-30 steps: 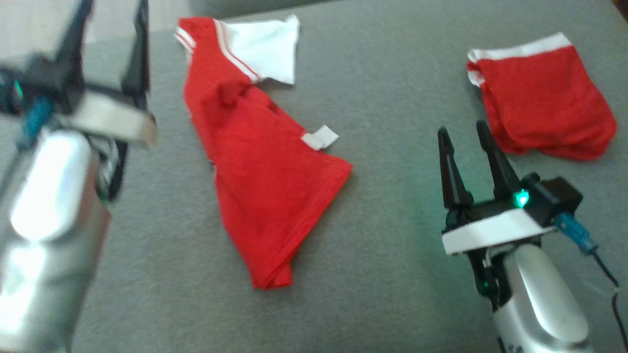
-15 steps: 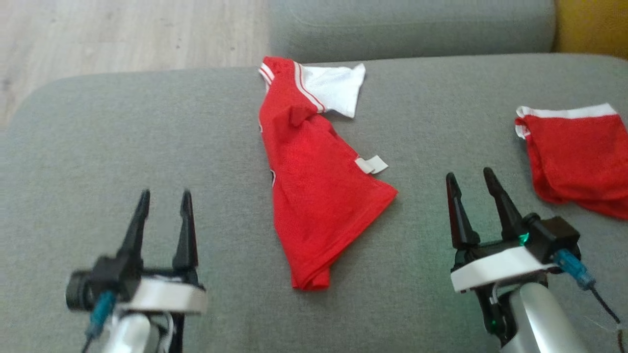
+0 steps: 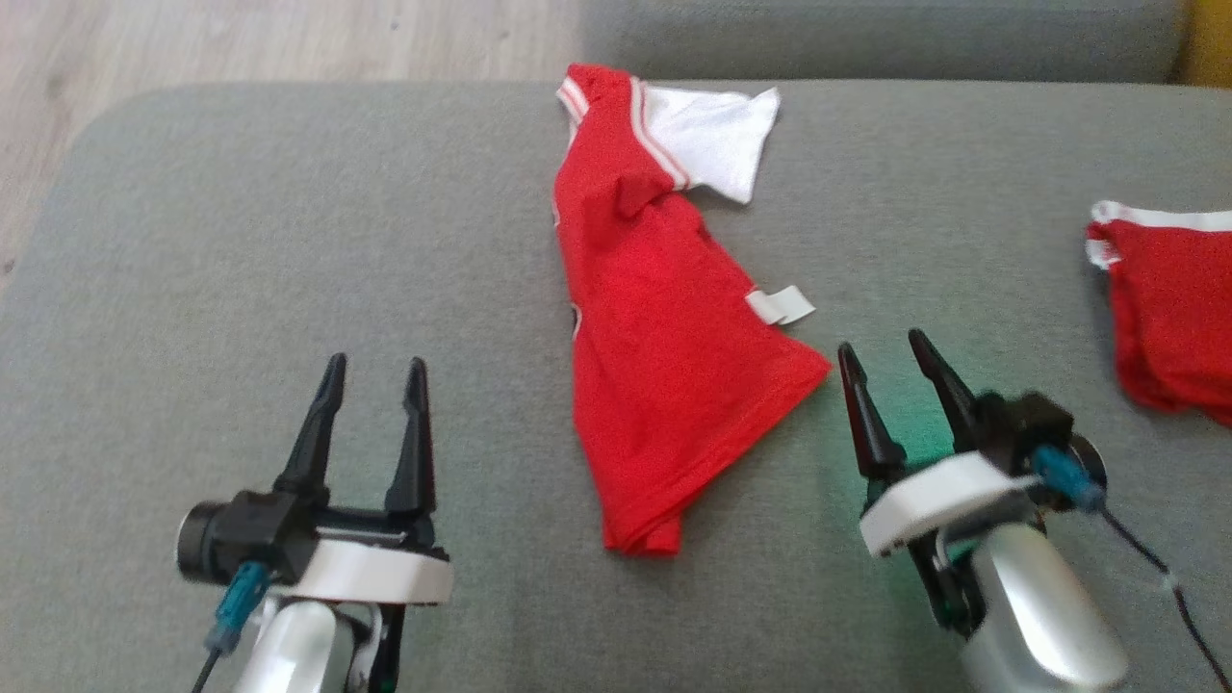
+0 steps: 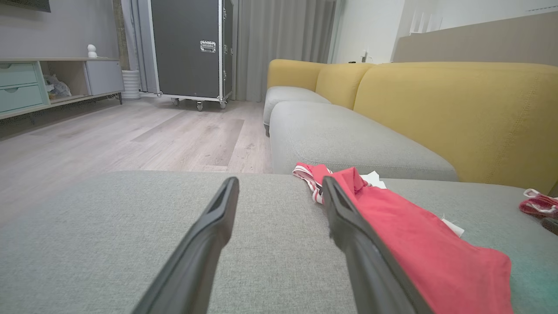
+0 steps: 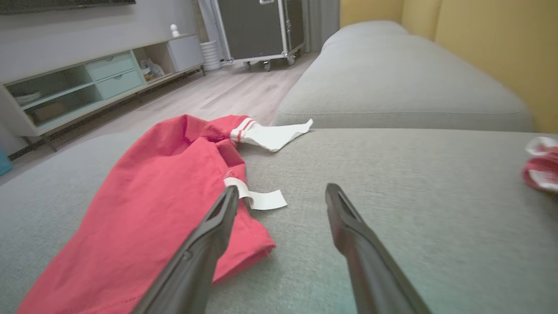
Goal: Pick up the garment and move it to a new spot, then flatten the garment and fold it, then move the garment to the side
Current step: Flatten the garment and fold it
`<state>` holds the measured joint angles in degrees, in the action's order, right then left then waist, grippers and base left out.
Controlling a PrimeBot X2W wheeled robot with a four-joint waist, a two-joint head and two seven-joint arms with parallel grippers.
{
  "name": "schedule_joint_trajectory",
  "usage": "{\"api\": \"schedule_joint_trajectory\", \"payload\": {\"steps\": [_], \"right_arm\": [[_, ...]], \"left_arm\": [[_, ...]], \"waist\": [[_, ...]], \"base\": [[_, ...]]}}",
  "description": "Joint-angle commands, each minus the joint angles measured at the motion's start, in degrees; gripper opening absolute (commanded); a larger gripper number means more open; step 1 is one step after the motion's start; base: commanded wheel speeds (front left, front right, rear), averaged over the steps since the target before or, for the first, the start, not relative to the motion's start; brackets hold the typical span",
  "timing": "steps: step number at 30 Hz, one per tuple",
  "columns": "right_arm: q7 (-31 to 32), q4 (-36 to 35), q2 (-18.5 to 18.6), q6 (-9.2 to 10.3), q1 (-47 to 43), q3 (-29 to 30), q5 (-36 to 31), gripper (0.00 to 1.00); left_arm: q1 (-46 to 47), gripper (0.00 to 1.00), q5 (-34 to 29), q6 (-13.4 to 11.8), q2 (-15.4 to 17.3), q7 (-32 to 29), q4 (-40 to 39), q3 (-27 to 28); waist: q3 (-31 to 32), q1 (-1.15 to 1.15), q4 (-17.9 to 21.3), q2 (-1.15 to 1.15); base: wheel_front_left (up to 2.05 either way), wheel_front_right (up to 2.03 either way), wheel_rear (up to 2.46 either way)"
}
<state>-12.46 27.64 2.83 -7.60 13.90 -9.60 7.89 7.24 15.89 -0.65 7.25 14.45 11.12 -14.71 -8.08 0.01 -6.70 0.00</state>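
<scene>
Beside the garment (image 3: 664, 366), left gripper (image 3: 375, 364) and right gripper (image 3: 881, 343) hold fingers (image 3: 412, 443) spread; red cloth (image 3: 1169, 318) is cropped.

Head camera: swung round; the second red garment (image 3: 1169, 318) is now cut by the right edge.
Left gripper (image 3: 375, 361): down from high at the upper left to low over the grey cushion (image 3: 241, 241).
Right gripper (image 3: 881, 342): nearer the red shirt (image 3: 664, 366), one fingertip just beside its hem corner.

Head cam overhead, downward; wrist cams low, prob. close over seat (image 3: 289, 241); shared: red garment (image 3: 664, 385)
</scene>
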Motion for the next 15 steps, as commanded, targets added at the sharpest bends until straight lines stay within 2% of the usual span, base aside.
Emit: {"api": "schedule_joint_trajectory", "payload": {"steps": [1, 6, 12, 13, 14, 15], "right_arm": [[0.16, -0.94, 0.05, 0.11, 2.85, -1.76, 0.72, 1.00], [4.05, 8.80, 0.05, 0.11, 8.10, -3.27, 2.03, 1.00], [5.70, 15.46, 0.05, 0.11, 10.30, -4.03, 2.05, 1.00], [5.47, 16.17, 0.05, 0.11, 10.66, -4.21, 2.29, 0.47], [4.89, 16.63, 0.05, 0.11, 11.08, -4.11, 2.34, 0.00], [4.21, 17.03, 0.05, 0.11, 11.48, -3.74, 2.04, 0.00]], "left_arm": [[2.58, 1.00, -0.60, 0.39, 0.14, 0.54, -1.36, 2.20], [4.00, 1.00, -2.11, 2.21, -1.60, 0.54, 0.21, 2.47], [4.19, 1.00, -3.11, 2.99, -2.61, 0.54, 1.13, 3.06], [4.13, 1.00, -3.24, 3.11, -2.76, 0.54, 1.23, 3.24], [4.03, 1.00, -3.37, 3.20, -2.88, 0.54, 1.31, 3.46], [3.90, 1.00, -3.51, 3.26, -2.99, 0.54, 1.38, 3.70]], "waist": [[-1.32, -0.01, -1.40, 0.00], [-3.09, -0.01, -4.28, 0.00], [-3.22, -0.01, -5.56, 0.00], [-3.17, -0.01, -5.61, 0.00], [-3.07, -0.01, -5.56, 0.00], [-2.92, -0.01, -5.42, 0.00]], "base": [[0.00, 0.00, 0.00], [0.00, 0.00, 0.00], [0.00, 0.00, 0.00], [0.00, 0.00, 0.00], [0.00, 0.00, 0.00], [0.00, 0.00, 0.00]]}}
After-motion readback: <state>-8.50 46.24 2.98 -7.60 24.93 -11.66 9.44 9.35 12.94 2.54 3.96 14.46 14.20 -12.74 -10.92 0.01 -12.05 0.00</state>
